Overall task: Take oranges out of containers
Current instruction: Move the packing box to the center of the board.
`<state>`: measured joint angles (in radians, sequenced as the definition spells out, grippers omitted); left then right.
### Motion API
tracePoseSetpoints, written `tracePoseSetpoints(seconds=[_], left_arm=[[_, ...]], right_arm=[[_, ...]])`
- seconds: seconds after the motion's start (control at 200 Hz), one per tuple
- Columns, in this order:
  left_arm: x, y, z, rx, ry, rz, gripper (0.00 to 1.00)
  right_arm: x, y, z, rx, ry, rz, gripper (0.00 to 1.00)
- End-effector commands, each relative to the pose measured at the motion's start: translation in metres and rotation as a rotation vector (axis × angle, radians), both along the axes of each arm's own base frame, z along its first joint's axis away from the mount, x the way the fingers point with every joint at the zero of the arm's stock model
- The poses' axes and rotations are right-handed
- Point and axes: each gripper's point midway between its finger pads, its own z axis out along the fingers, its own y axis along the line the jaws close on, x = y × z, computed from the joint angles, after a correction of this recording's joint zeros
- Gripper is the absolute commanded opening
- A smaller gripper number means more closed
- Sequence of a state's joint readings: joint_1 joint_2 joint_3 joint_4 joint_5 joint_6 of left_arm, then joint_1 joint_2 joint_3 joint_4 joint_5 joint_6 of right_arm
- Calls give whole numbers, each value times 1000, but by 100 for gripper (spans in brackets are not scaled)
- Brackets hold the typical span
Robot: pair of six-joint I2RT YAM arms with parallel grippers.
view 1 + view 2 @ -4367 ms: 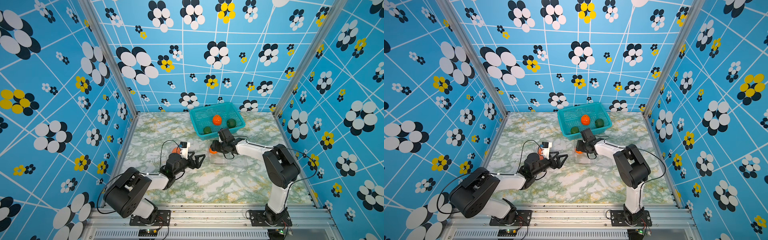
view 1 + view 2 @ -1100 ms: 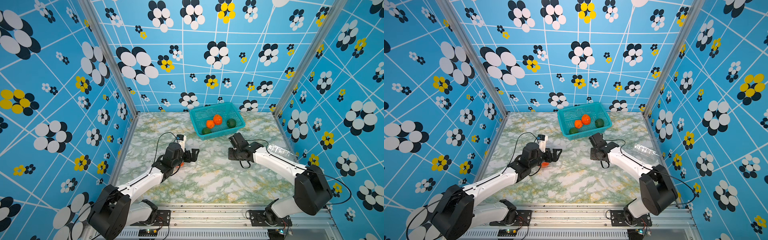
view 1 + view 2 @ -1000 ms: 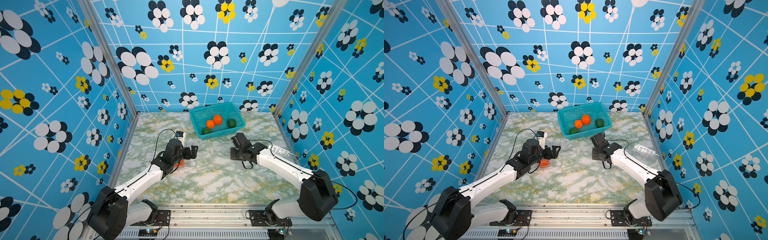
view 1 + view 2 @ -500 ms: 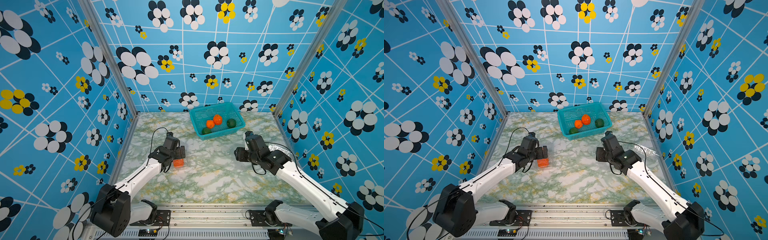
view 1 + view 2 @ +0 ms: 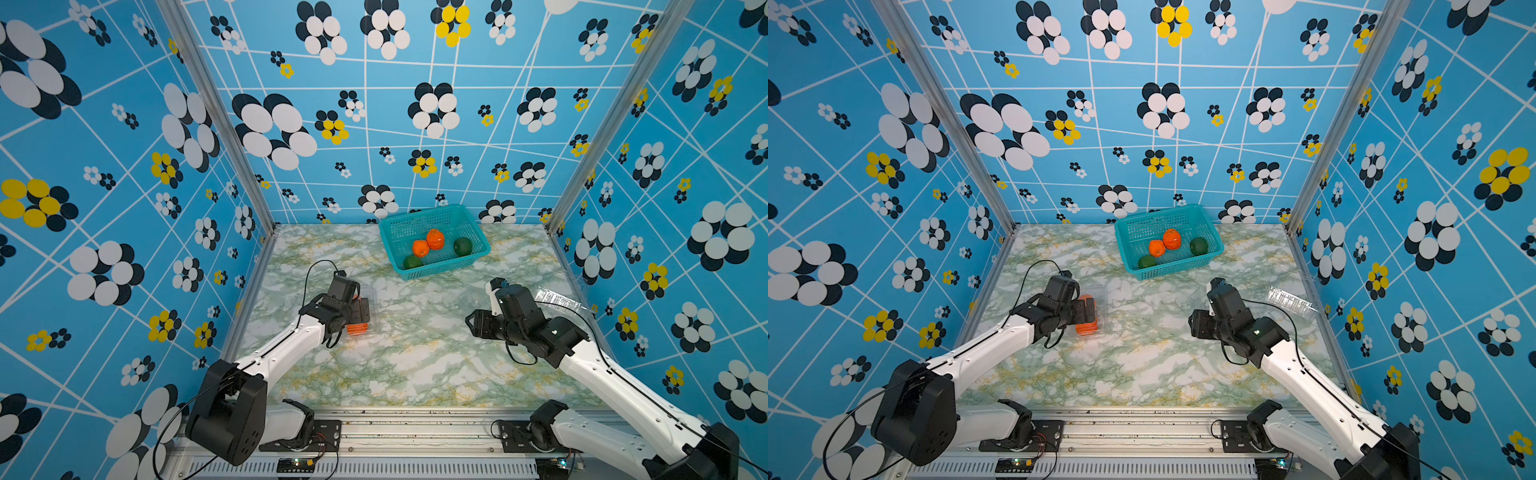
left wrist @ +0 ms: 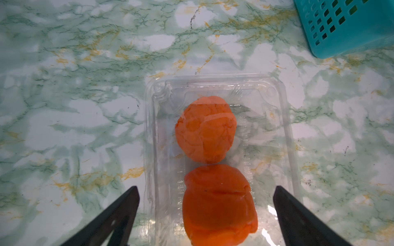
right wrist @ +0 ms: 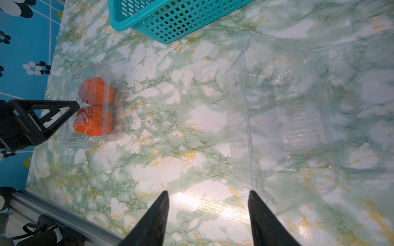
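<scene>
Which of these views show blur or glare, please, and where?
Right wrist view: no motion blur, but glare whitens the table. Left wrist view: sharp, small highlights on the filled container around the oranges. Both top views: sharp, evenly lit.

No legible text — no labels; no numbers.
</scene>
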<state>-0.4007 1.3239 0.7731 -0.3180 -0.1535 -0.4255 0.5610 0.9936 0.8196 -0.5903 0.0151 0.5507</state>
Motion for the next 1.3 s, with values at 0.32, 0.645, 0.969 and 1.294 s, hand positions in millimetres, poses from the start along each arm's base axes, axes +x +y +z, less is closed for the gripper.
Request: tracePoseSetpoints(seconds=[0.32, 0.645, 0.969, 1.294], left_arm=[[-10, -49, -19, -51, -5, -109, 100], [-26, -118, -14, -101, 7, -251, 100], [-47, -139, 67, -250, -169, -338, 99], [-48, -80, 58, -186, -212, -264, 100]], right_arm=[[-4, 4, 8, 47, -20, -2, 60], [-4, 4, 13, 58, -25, -2, 59], [-10, 15, 23, 88, -40, 20, 59], [-15, 86, 17, 107, -35, 168, 61]])
